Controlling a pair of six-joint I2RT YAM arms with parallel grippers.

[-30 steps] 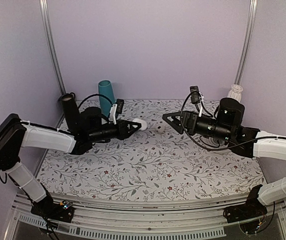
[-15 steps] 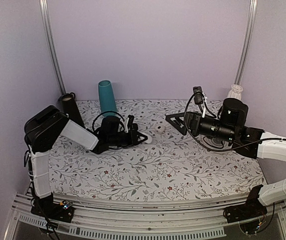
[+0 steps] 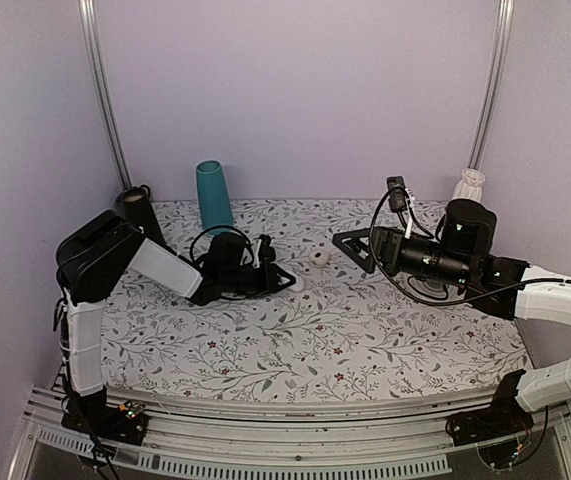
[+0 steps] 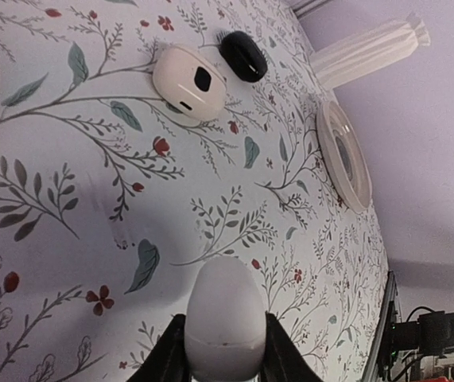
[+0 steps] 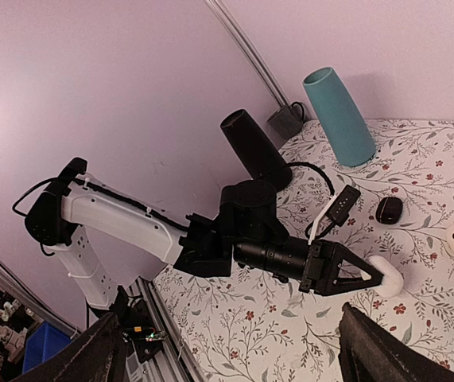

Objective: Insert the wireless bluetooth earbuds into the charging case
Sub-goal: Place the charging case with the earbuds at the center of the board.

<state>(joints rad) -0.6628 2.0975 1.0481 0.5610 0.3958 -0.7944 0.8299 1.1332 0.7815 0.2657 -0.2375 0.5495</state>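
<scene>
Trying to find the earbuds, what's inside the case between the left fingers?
Only the white shell of the case shows, held between the left fingers. It looks closed, with no lid raised. Whatever is inside is covered, so its contents cannot be seen.

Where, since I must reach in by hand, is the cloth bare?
The near half of the cloth, up to the front rail, is bare. Crowded: the back middle, where the left jaws hold the charging case near a white round piece, and the back-left corner with the teal vase and black cylinder.
</scene>
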